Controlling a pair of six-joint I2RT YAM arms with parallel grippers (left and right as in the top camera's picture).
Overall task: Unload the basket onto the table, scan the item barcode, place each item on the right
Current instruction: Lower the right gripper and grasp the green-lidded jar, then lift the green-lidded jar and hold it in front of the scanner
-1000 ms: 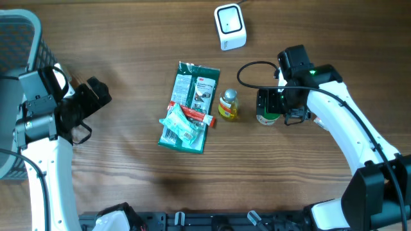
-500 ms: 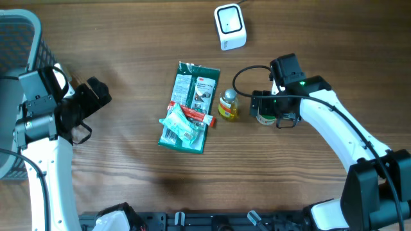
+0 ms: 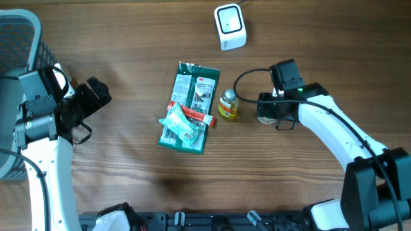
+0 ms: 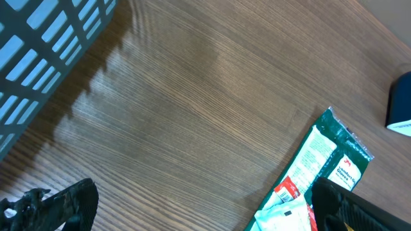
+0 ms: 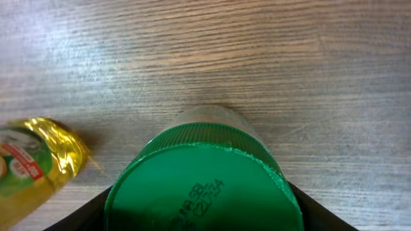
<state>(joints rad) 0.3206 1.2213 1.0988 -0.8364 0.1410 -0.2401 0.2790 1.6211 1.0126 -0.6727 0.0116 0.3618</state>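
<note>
Right end effector (image 5: 204, 212) low over green-lidded jar (image 5: 202, 176), mid-tabletop, toward right edge. Fingers (image 5: 90, 215) flank lid both sides; cannot tell whether clamped. Yellow bottle (image 3: 227, 104) just beside jar. White barcode scanner (image 3: 229, 26) near tabletop's (image 3: 128, 173) far edge. Left end effector (image 3: 91, 113) spread wide, holding nothing, near left edge by basket (image 3: 16, 38).

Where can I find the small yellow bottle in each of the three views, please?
Overhead: yellow bottle at centre, right of the green packet.
Left wrist: bottom right edge, mostly hidden behind the right finger.
Right wrist: lower left edge, beside the green lid.
Shared landmark: the wooden table.
</note>
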